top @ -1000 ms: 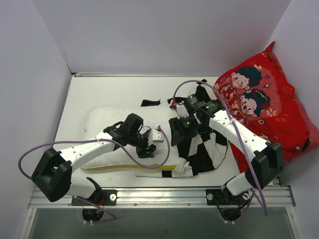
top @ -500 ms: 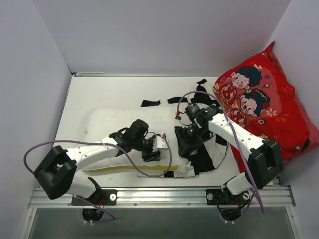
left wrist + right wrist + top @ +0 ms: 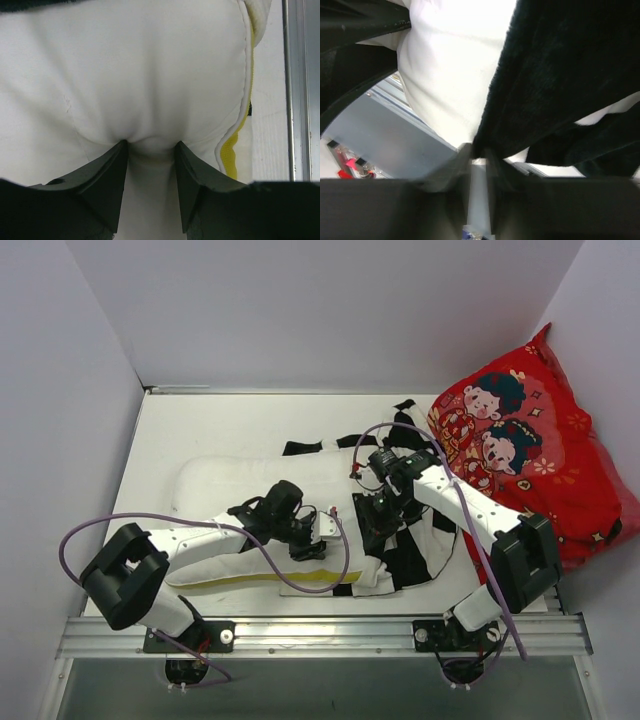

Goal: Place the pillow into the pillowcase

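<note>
Across the middle of the surface (image 3: pixel 200 415) lies the pillow (image 3: pixel 230 480), its right end at, perhaps just inside, the mouth of the checkered pillowcase (image 3: pixel 415 560); it looks soft, light and squashy, so I judge a pinch of its cover near the yellow edge band (image 3: pixel 229 150) a better hold than its bulk. My left claw (image 3: pixel 150 145) stands half closed with a pucker of pillow fabric bunched between its fingers (image 3: pixel 100 175), while my right claw (image 3: pixel 477 155) is nearly closed on the limp rim of the pillowcase, which could slip free under a hard pull. Farther right sits the red cushion (image 3: pixel 530 450).
</note>
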Available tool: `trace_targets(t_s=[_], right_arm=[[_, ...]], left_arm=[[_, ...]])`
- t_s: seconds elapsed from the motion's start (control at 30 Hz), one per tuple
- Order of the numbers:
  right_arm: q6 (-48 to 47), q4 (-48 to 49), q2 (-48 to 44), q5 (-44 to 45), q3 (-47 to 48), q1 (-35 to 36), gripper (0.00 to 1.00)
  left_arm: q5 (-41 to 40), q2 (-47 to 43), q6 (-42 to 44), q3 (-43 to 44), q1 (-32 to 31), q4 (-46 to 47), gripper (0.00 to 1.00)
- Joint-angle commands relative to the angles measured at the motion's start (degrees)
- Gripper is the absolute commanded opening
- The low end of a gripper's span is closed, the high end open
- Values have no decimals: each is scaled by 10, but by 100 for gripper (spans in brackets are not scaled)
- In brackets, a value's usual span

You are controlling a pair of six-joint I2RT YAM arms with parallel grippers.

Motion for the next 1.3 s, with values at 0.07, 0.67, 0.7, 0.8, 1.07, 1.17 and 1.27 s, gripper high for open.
trace_targets(t_s=[0.07,0.67,0.7,0.8,1.07,1.17,1.27], right_arm=[[10,-34,-7,36,22,-1,42],[118,-19,36,-166,176,30,0],[157,8,35,-177,195,30,0],[187,39,29,-186,187,27,0],[69,7,64,-120,45,-25,0],[-36,-25,70,-104,26,-4,0],[-81,-34,54,-117,10,14,1]], left_arm=[[3,10,2,13,-5,21,49],[10,27,-68,35,1,80,3],[13,25,-72,36,0,85,0],[21,6,-88,32,2,103,0],[36,-43,-99,-5,3,97,0],[64,-61,-97,-4,2,57,18],[84,-112,-119,-2,23,0,44]])
